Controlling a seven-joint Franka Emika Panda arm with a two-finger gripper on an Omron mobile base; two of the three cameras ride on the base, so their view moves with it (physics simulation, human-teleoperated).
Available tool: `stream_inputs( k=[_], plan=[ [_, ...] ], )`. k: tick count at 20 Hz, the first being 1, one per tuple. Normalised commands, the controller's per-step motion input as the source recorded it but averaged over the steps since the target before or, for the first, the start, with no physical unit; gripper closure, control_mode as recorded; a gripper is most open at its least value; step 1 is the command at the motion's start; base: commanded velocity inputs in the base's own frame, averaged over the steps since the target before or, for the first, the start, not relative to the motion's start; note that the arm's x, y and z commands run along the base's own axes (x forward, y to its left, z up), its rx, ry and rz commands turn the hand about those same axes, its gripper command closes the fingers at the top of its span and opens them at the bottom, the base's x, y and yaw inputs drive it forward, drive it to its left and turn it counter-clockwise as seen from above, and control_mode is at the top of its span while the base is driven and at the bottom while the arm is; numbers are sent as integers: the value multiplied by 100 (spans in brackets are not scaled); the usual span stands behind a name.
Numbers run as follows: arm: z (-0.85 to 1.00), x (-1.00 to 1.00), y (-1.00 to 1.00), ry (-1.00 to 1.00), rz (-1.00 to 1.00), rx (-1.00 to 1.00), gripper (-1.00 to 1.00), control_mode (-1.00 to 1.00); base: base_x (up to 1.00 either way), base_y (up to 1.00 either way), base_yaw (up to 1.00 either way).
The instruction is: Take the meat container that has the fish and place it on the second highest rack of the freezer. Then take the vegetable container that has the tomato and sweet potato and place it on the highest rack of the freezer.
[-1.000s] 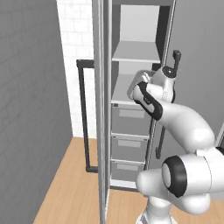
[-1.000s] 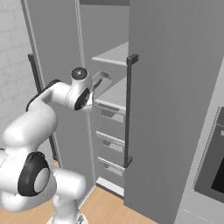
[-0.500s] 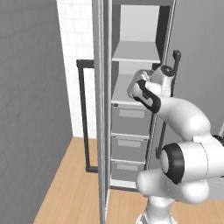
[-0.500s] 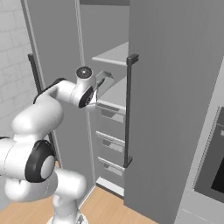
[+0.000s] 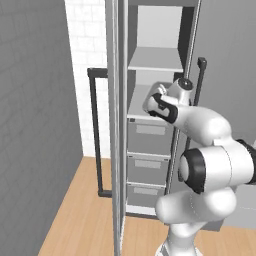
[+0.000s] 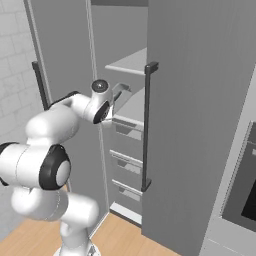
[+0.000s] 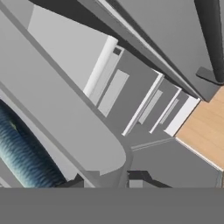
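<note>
The grey meat container (image 7: 65, 113) crosses the hand view, with the silvery-green fish (image 7: 19, 153) lying inside it at the lower left. My gripper (image 7: 107, 183) is shut on the container's rim. The gripper (image 5: 152, 102) is at the open freezer (image 5: 160, 25), just above the front of the second highest rack (image 5: 137, 109). Whether the container rests on that rack I cannot tell. The highest rack (image 5: 156, 60) is bare. From the right, the gripper (image 6: 117, 92) reaches in between the two shelves (image 6: 127, 62). The tomato and sweet potato container is out of view.
Three grey drawers (image 5: 150, 137) sit under the lower shelf. The freezer door stands open on the left with its black bar handle (image 5: 95, 130). A second tall grey door with a black handle (image 6: 147, 125) is close on the right, beside an oven (image 6: 240, 185).
The hand has moved a little further in toward the freezer shelves with the container, and the elbow has swung slightly. The base views have not shifted.
</note>
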Motion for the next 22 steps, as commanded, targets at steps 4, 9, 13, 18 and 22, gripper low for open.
stream_inputs(
  k=[4,9,13,18,22],
  plan=[
    [-9,32,0,0,0,0,100,-100,0,0,0],
    [-5,34,0,0,0,0,100,-100,0,0,0],
    [-2,27,-7,0,0,0,100,-100,0,0,0],
    [-1,22,-16,0,0,0,100,-100,0,0,0],
    [-4,34,-18,0,0,0,100,-100,0,0,0]
  ],
)
